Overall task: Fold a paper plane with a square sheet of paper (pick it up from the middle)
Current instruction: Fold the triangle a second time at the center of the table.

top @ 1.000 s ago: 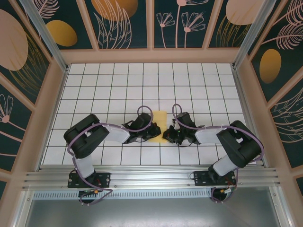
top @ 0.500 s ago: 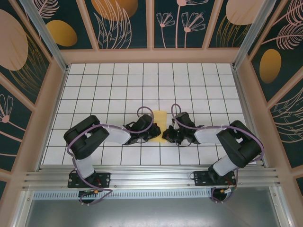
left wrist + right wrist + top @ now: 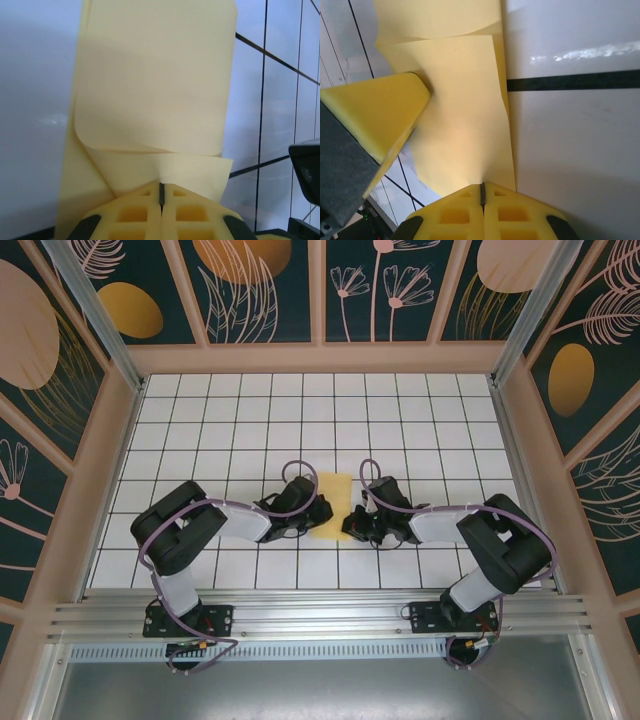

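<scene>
Left end effector (image 3: 161, 194) is pinching the square sheet of paper (image 3: 155, 80). Right end effector (image 3: 482, 192) is pinching its opposite edge.

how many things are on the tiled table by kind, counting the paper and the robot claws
yellow paper sheet: 1
claws: 2 (left claw, right claw)
total: 3
</scene>
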Controlling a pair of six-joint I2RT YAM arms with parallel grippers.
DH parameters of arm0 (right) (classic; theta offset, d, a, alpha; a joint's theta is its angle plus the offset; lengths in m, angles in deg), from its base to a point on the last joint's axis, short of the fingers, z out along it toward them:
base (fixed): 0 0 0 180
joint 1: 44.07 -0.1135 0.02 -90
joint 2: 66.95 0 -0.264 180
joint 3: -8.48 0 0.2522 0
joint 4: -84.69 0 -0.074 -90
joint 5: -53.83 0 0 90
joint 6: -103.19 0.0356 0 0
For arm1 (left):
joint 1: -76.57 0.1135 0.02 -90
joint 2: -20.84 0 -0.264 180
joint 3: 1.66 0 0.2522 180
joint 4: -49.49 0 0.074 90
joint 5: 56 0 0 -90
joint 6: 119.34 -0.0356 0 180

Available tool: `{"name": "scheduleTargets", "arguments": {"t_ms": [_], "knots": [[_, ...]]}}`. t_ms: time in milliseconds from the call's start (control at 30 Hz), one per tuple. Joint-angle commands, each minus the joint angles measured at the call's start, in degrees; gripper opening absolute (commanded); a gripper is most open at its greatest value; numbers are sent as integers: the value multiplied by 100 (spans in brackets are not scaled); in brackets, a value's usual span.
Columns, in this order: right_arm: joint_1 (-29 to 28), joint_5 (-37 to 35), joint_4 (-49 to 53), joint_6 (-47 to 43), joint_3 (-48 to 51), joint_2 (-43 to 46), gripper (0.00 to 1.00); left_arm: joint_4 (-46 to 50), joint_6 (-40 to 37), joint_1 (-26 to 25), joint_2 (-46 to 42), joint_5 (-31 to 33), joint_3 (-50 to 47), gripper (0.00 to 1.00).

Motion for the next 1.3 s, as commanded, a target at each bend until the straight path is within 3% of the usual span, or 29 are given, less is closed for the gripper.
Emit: {"name": "scheduleTargets", "arguments": {"t_ms": [0, 967, 1100, 1267], "knots": [[-56, -593, 1374, -157, 293, -374, 0, 569, -284, 401, 54, 767, -172, 5], [-111, -528, 1508, -196, 77, -341, 0, 1742, -884, 1086, -166, 1200, 511, 8], [-128, -527, 1506, -188, 37, -352, 0, 1634, -970, 1090, -472, 780, 542, 9], [-137, -513, 1463, -168, -3, -340, 0, 442, -764, 962, -1030, -309, 63, 10]]}}
